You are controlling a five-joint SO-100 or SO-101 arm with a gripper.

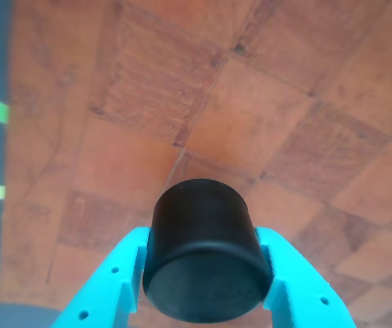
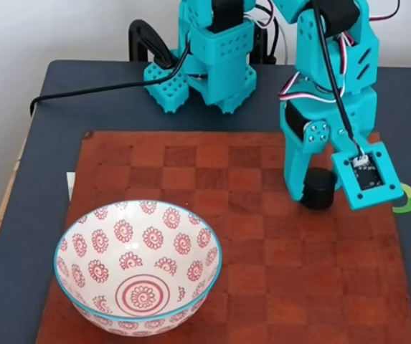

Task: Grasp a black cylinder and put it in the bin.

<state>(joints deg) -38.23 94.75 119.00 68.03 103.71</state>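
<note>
The gripper clamped the cylinder above the board; the bowl sat apart, holding nothing.

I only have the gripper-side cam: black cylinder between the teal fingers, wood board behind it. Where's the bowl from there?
Observer: In the fixed view the bowl sits at the board's lower left; the black cylinder is toward the board's right side.
Operator: Anything in the bowl?
Observer: No, its patterned inside is bare.
Operator: Anything on the board between them?
Observer: No, only bare checkered board lies between.
Operator: Green arc at my left edge, what is it?
Observer: A green and white ring marking on the dark table, just off the board's right edge, beside the end effector.
</note>
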